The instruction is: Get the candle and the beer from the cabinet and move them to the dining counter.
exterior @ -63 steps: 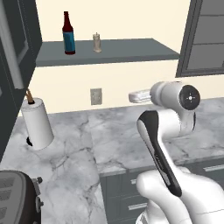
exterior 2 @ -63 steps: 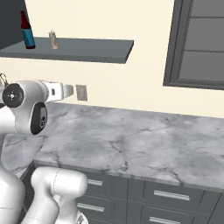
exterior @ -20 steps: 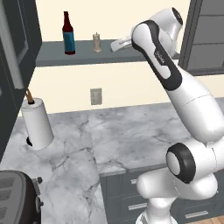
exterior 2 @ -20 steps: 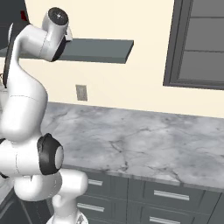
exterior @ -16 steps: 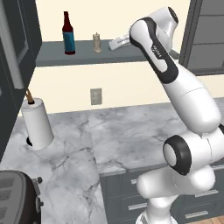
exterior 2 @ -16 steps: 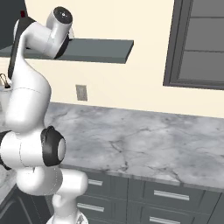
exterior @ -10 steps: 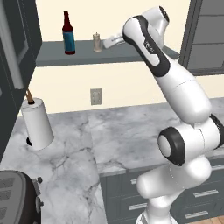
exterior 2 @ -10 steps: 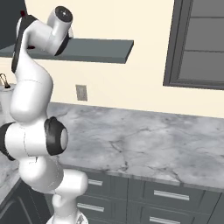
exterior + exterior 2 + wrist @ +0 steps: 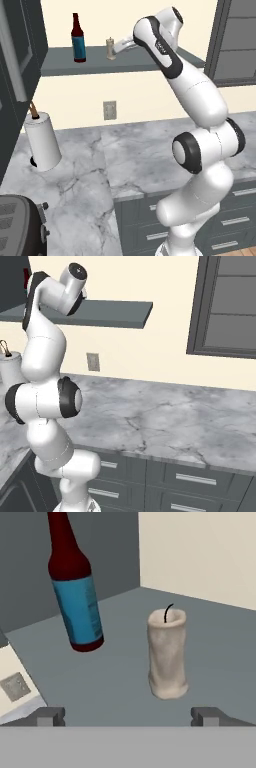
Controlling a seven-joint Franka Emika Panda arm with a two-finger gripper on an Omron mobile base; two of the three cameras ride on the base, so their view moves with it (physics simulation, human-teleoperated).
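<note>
Candle upright on cabinet, beer beside it. Gripper just short of candle, jaws spread wide, holding nothing. Step: approach for first pick. Next: advance to straddle candle, then close.

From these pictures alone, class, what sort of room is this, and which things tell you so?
Most likely a kitchen, a rendered one: a marble counter over dark grey drawers, a paper-towel roll standing by a wall outlet, and what looks like a toaster.
</note>
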